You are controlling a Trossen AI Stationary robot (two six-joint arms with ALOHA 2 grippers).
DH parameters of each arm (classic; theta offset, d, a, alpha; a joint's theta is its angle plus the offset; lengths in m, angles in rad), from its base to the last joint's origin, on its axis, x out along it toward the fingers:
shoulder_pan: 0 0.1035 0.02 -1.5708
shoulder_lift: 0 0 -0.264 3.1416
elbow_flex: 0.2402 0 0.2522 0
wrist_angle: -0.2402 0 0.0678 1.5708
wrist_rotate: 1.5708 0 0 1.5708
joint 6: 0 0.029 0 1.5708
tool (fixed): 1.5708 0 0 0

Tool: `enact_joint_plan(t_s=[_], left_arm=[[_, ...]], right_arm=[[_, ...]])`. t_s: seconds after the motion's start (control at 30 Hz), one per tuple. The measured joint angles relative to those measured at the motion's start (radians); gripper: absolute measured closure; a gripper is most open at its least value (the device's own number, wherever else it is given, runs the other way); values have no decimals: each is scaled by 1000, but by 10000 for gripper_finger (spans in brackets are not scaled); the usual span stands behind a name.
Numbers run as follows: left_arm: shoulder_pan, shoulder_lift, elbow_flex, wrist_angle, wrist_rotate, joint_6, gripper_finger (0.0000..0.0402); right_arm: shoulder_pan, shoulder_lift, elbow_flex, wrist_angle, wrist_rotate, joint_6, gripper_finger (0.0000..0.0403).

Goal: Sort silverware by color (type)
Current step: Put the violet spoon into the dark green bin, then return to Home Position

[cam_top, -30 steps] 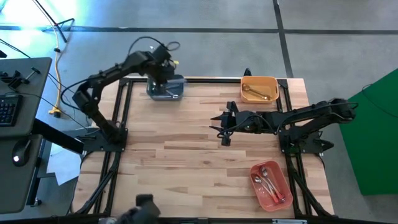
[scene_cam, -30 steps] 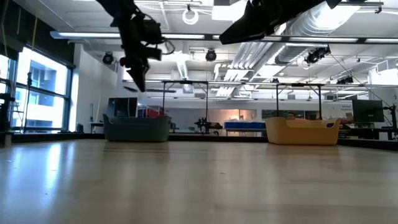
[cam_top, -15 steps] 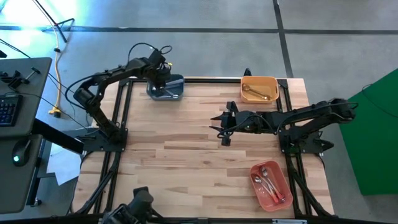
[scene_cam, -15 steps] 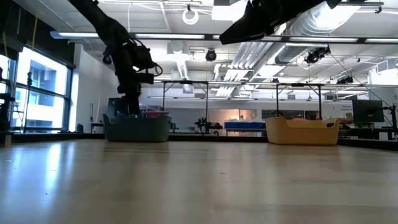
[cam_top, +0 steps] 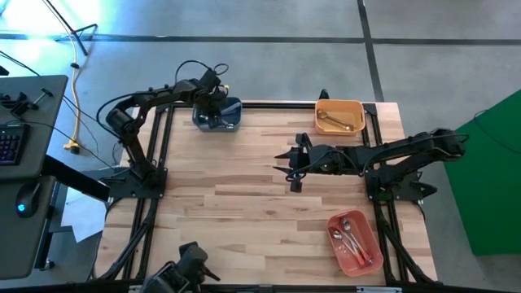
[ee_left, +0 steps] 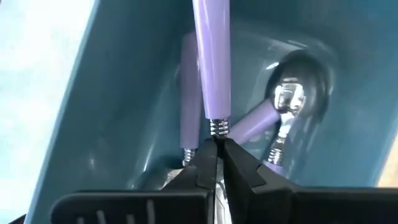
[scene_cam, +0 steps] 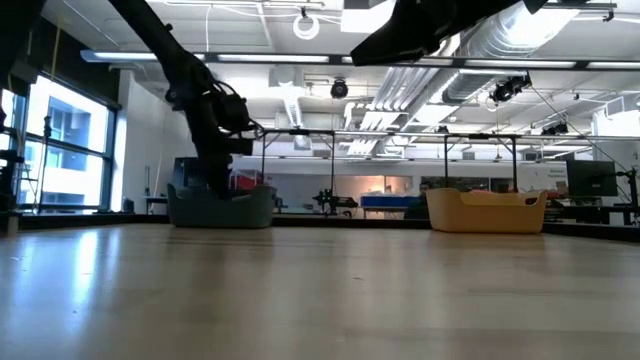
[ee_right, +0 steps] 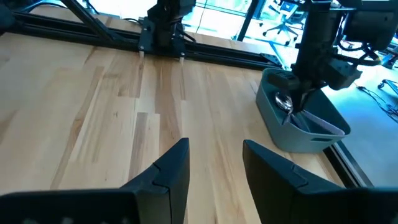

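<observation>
**Lavender spoon pinched inside teal bin**

Table [cam_top: 244,203]: near edge, red-pink bin [cam_top: 355,242] w/ red-pink-handled spoons [cam_top: 350,238]. Mid-table I see my R gripper [cam_top: 291,163] hanging over bare wood, fingers [ee_right: 171,168] spread, holding nothing. Far edge: orange bin [cam_top: 339,116] w/ gold utensils [cam_top: 334,122]. Far left, L gripper [ee_left: 213,146] is down in teal bin [cam_top: 218,114], tips pressed together on neck of lavender spoon [ee_left: 211,62]; other lavender pcs [ee_left: 261,121] lie on bin floor.

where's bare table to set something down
Bare wood runs from the teal bin down the left half to the near edge, and between the orange bin and red-pink bin. The right gripper hangs over mid-table; the left gripper crowds the teal bin.
</observation>
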State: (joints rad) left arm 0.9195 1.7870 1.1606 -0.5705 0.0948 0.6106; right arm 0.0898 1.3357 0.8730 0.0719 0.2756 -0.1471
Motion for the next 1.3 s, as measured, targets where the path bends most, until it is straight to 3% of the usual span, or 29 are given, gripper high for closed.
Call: enact_joint_plan(t_s=[0.37, 0.47, 0.6, 0.77, 0.9, 1.3], left_arm=[[-15, -55, -4, -9, 49, -78, 317], [-39, -100, -27, 4, 53, -97, 309], [-91, -195, -126, 92, 53, -143, 319], [-183, -364, -317, 307, 101, -208, 362], [-263, -525, -465, 485, 110, -285, 397], [-548, -945, -834, 913, 106, -533, 401]], right_arm=[[-4, 0, -1, 4, -60, -34, 270], [-7, 0, -39, 84, -59, -80, 271], [-22, -11, -125, 204, -62, -140, 304], [-68, -87, -194, 226, -125, -117, 390], [-72, -161, -259, 226, -128, -94, 390], [-54, -583, -602, 246, -97, -33, 402]])
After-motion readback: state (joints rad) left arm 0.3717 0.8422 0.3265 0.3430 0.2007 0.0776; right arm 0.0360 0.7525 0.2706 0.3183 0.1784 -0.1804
